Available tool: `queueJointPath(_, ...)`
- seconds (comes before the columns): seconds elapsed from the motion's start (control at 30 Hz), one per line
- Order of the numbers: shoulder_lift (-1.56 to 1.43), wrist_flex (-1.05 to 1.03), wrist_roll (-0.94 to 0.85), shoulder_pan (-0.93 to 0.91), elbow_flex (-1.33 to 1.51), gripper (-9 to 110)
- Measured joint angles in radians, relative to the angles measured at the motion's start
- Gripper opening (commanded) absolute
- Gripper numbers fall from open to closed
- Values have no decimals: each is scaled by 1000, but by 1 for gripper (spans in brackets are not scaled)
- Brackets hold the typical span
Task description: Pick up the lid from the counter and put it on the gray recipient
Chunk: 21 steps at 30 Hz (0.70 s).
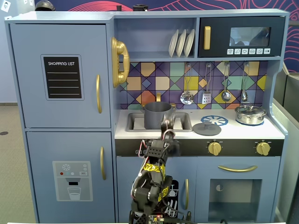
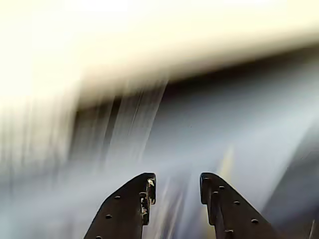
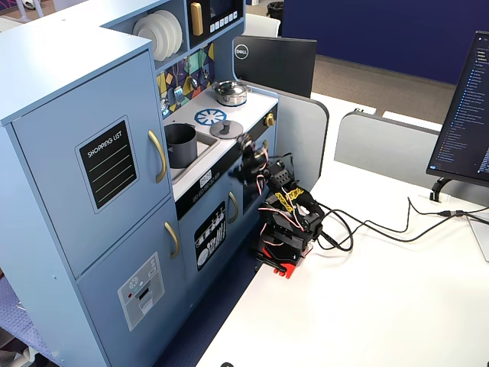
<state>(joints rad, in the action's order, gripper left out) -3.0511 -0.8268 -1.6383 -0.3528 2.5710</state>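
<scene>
The dark-gray lid [image 1: 207, 128] with a small knob lies flat on the toy kitchen counter, to the right of the sink; it also shows in the side fixed view [image 3: 226, 128]. The gray recipient [image 1: 157, 115], a matte dark-gray pot, stands in the sink [image 3: 180, 145]. My gripper [image 1: 168, 123] is raised in front of the counter edge, between pot and lid, touching neither [image 3: 244, 143]. In the wrist view the gripper [image 2: 177, 181] has its jaws apart with nothing between them. The rest of that view is motion blur.
A shiny silver pot [image 1: 250, 114] with its own lid stands on the counter's right burner [image 3: 231, 92]. Utensils [image 1: 205, 88] hang above the counter. The arm's base [image 3: 286, 229] sits on a white table beside cables, a monitor [image 3: 466, 115] and a divider.
</scene>
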Motion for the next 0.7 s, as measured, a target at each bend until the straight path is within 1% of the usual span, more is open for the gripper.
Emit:
queueJointPath(0.17, 103, 152, -3, -127, -77, 6)
queueJointPath(0.23, 146, 249, 5, -169, -75, 13)
queueJointPath(0.3, 176, 380, 31, -196, -41, 15)
queueJointPath(0.43, 235, 704, 29, -221, 18, 19)
queueJointPath(0.6, 345, 897, 25, -221, 23, 21)
queueJointPath(0.7, 433, 960, 25, -221, 23, 21)
